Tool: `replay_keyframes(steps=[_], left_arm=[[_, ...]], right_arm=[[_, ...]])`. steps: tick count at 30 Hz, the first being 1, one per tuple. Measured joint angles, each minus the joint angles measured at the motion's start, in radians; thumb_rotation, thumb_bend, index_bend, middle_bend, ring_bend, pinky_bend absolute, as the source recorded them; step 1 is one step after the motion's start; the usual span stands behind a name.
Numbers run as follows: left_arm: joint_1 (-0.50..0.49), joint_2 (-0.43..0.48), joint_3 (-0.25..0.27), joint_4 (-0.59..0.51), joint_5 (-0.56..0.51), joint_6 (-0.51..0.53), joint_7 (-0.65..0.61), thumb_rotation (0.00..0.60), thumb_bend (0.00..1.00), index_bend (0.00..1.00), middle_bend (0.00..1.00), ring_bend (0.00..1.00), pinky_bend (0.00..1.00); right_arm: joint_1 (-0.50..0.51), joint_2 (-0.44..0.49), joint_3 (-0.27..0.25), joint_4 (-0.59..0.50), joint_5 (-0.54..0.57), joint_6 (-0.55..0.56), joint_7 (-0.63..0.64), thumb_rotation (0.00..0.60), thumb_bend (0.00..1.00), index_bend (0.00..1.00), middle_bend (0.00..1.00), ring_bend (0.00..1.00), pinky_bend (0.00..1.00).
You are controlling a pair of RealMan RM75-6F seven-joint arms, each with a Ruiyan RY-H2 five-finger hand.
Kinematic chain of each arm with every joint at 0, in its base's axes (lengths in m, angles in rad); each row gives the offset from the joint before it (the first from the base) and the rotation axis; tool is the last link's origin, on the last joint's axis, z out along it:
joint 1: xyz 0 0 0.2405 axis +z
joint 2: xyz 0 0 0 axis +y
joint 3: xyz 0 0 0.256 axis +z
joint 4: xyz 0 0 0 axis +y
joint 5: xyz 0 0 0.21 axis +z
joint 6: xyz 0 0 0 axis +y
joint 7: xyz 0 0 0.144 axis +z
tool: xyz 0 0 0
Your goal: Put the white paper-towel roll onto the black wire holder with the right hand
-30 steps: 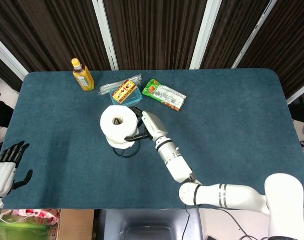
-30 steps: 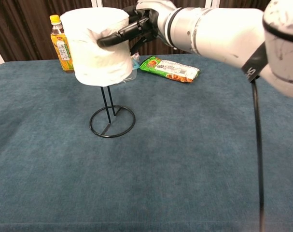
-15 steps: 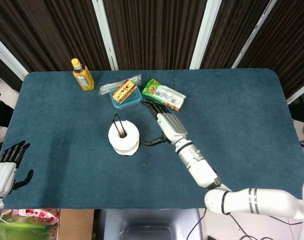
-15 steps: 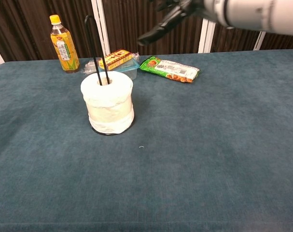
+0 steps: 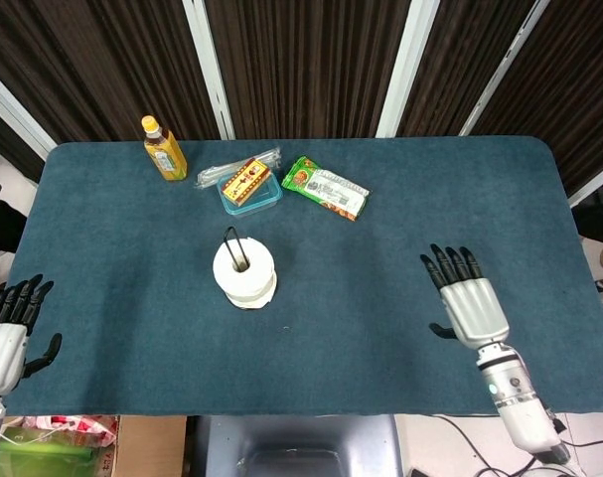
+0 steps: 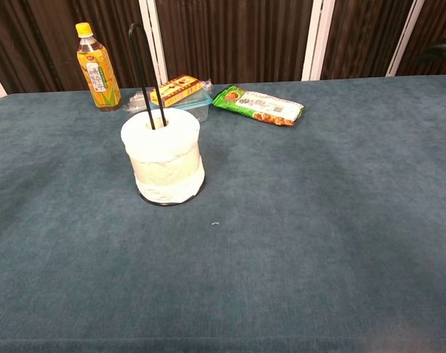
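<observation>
The paper-towel roll (image 5: 244, 271) is seen seated upright on the wire holder (image 5: 229, 238), its post through the core, well off to the left of the right hand (image 5: 467, 304), whose fingers are spread and empty.

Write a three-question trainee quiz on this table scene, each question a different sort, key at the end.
1. True or false: the paper-towel roll sits on the black wire holder, whose post sticks up through its core.
2. Which item lies nearest the yellow bottle? A) green snack packet B) clear container C) right hand
3. Fill in: the right hand holds ____.

Key: 1 true; 2 B; 3 nothing, fingers apart over the table.
</observation>
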Motion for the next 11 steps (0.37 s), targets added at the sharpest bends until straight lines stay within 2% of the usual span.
replay_keyframes(steps=[2,6,9,11], left_arm=[[0.002,-0.004,0.003,0.003,0.013,0.012,0.007,0.6,0.43,0.0,0.0,0.0,0.08],[0.003,-0.004,0.007,0.004,0.016,0.01,0.016,0.6,0.43,0.0,0.0,0.0,0.08],[0.003,-0.003,0.008,-0.001,0.011,0.006,0.022,0.6,0.43,0.0,0.0,0.0,0.08],[0.004,-0.003,0.009,-0.007,0.015,0.007,0.031,0.6,0.43,0.0,0.0,0.0,0.08]], right_arm=[[-0.053,-0.012,-0.017,0.043,-0.029,0.055,0.031,0.6,0.07,0.0,0.0,0.0,0.0],[-0.172,-0.036,-0.049,0.157,-0.104,0.165,0.204,0.6,0.07,0.0,0.0,0.0,0.0],[-0.245,-0.049,-0.062,0.234,-0.159,0.219,0.317,0.6,0.07,0.0,0.0,0.0,0.0],[-0.268,-0.054,-0.068,0.253,-0.193,0.232,0.343,0.6,0.07,0.0,0.0,0.0,0.0]])
